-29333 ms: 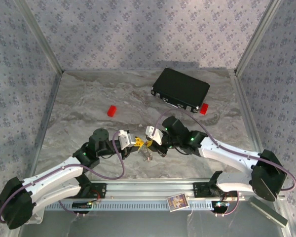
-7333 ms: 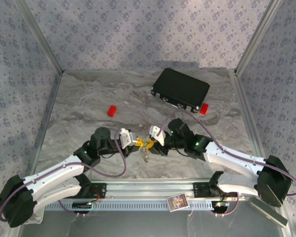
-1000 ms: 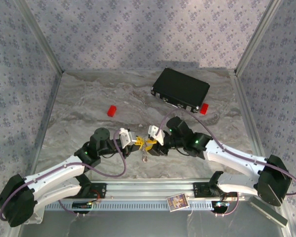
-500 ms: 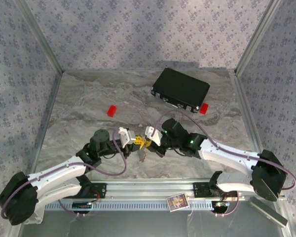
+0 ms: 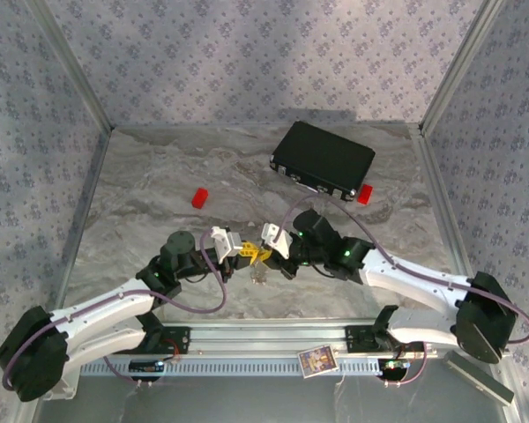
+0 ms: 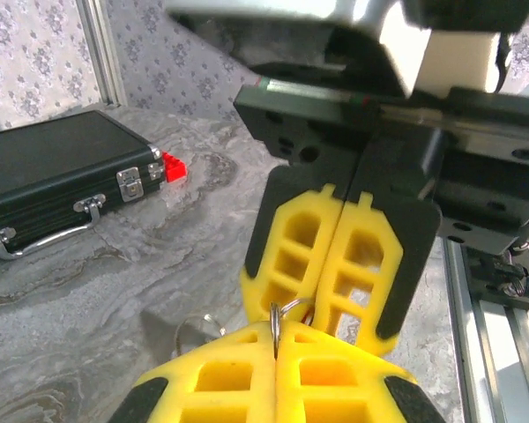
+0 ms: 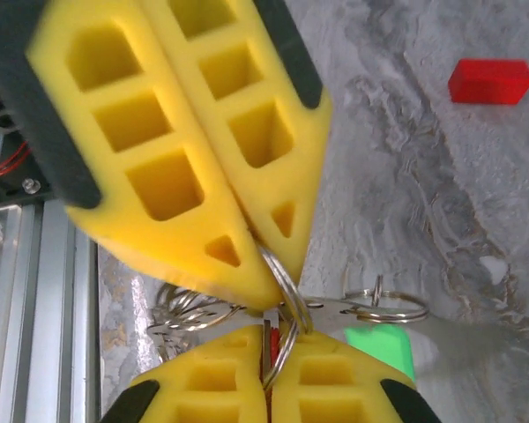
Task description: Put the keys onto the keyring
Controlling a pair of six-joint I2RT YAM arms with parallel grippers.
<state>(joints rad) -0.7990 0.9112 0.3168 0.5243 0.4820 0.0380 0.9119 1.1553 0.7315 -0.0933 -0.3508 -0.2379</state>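
Both tools are closed tip to tip on the keyring, above the middle of the worktop's (image 5: 150, 176) near half.
The keyring (image 6: 274, 324), a silvery wire ring, is pinched edge-on between the shut left tool (image 6: 276, 339) and the shut right tool (image 7: 266, 348). A green key (image 7: 379, 350) is seen just beside it. Bare worktop is found toward the left edge. A black case (image 5: 324, 159) lies near the far right corner with a red block (image 5: 365, 193) just beside it, and a second red block (image 5: 199, 196) lies well apart.
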